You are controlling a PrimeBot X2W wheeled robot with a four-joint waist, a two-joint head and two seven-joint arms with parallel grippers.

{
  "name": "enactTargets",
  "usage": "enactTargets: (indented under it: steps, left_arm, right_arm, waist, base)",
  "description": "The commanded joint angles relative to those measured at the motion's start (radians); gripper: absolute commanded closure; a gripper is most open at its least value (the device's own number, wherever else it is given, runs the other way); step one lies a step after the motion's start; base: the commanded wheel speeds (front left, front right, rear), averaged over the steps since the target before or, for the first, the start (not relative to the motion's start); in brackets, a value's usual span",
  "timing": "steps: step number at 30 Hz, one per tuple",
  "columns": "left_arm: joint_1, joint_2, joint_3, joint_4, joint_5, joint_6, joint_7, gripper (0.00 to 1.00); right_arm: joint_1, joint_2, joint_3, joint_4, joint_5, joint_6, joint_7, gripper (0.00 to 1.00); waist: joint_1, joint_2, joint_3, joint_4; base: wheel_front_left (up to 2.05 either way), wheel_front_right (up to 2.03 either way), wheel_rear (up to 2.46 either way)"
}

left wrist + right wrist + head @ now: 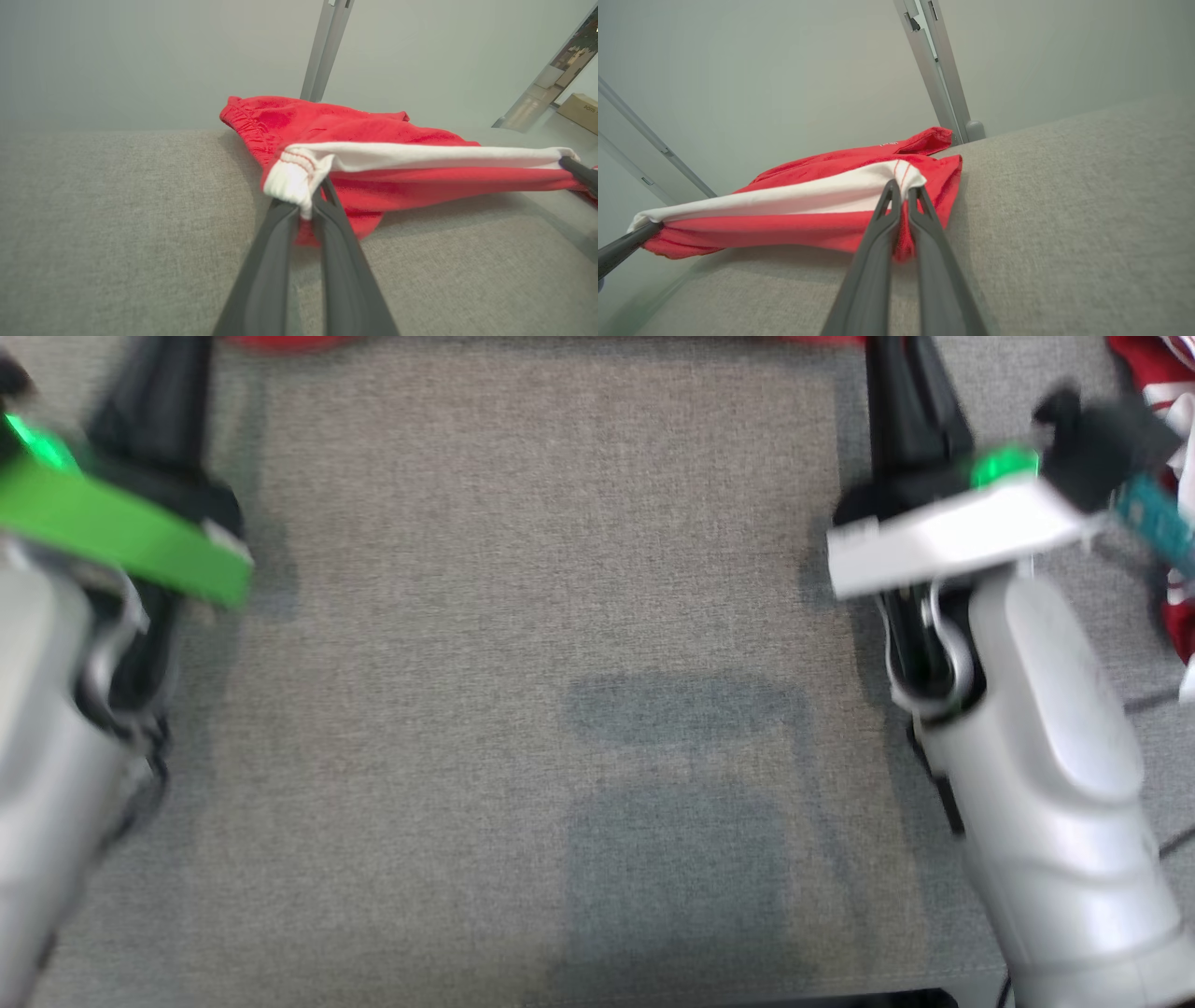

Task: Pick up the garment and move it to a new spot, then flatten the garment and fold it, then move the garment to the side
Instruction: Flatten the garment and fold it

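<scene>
At the far edge of the grey surface [93,233], the red garment [336,126] rests partly lifted, its white hem [420,156] pulled taut between the left tool [309,200] and the right tool [903,193], each clamped narrow on one hem corner.

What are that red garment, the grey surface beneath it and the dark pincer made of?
The red garment looks like soft matte knit, perhaps cotton, with a white hem and gathered elastic edge. The grey surface seems woven upholstery fabric: its coarse weave shows. The left pincer looks like smooth dark plastic or rubber.
</scene>
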Motion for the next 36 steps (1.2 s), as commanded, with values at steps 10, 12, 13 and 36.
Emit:
enactTargets:
  steps: [10, 12, 13, 36]
  left_arm:
    - [0.54, -0.034, -0.003, -0.135, 0.088, 0.003, -0.003, 1.0]
    - [0.667, -0.049, -0.01, -0.152, 0.11, 0.011, -0.003, 1.0]
    - [0.705, -0.05, -0.007, -0.162, 0.113, 0.018, -0.003, 1.0]
    - [0.921, -0.095, 0.081, -0.539, -0.048, 0.188, 0.181, 1.0]
  right_arm:
    - [0.554, -0.067, -0.032, -0.26, -0.05, -0.002, 0.021, 1.0]
    - [0.68, -0.081, -0.038, -0.294, -0.045, -0.002, 0.04, 1.0]
    - [0.715, -0.09, -0.042, -0.306, -0.05, -0.002, 0.048, 1.0]
    - [0.71, -0.181, -0.074, -0.454, -0.071, -0.002, 0.251, 1.0]
  waist:
    - [-0.0001, 0.0, -0.301, 0.081]
    - [-0.0001, 0.0, -0.357, 0.085]
    - [-0.0001, 0.0, -0.367, 0.085]
    - [-0.0001, 0.0, -0.333, 0.174]
  base:
    - [0.0, 0.0, 0.0]
    - [0.0, 0.0, 0.0]
    - [0.0, 0.0, 0.0]
    - [0.0, 0.0, 0.0]
